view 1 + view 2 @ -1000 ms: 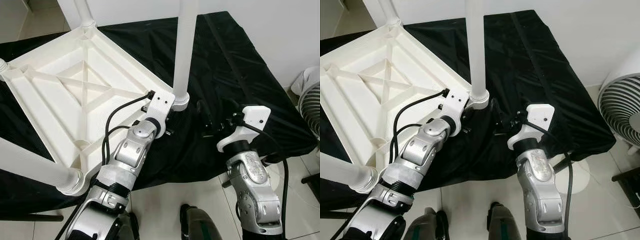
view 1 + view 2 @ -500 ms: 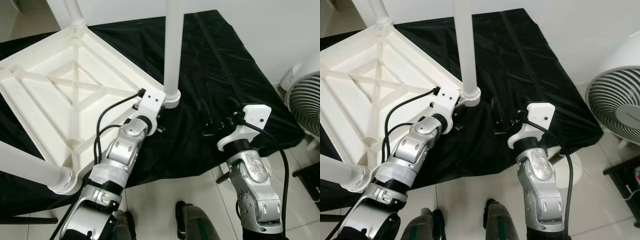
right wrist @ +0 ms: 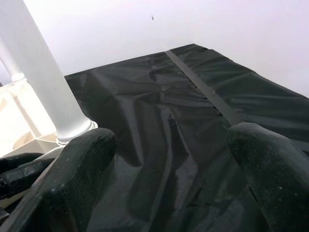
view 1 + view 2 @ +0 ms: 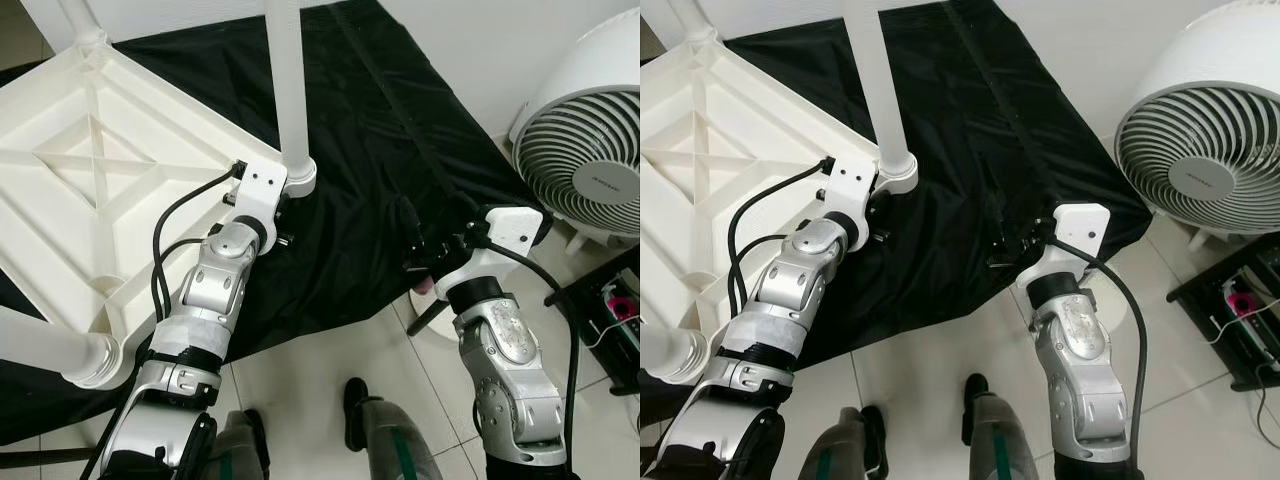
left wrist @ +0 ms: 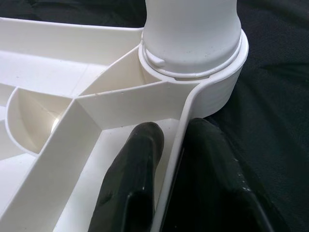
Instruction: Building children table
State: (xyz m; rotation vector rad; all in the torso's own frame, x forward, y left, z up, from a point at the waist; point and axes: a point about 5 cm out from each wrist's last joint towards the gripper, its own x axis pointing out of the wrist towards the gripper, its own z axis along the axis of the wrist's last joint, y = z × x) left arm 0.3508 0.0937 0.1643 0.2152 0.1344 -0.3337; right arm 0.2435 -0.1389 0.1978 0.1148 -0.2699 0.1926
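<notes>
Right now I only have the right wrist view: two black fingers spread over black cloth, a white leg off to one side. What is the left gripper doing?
Observer: The left gripper is clamped on the rim of the upturned white table, one finger on each side, right by the corner leg.
Operator: Is that leg seated?
Observer: It stands upright in its corner socket.
Operator: Anything near the right arm?
Observer: A white fan stands on the floor beyond the black cloth, on the robot's right.
</notes>
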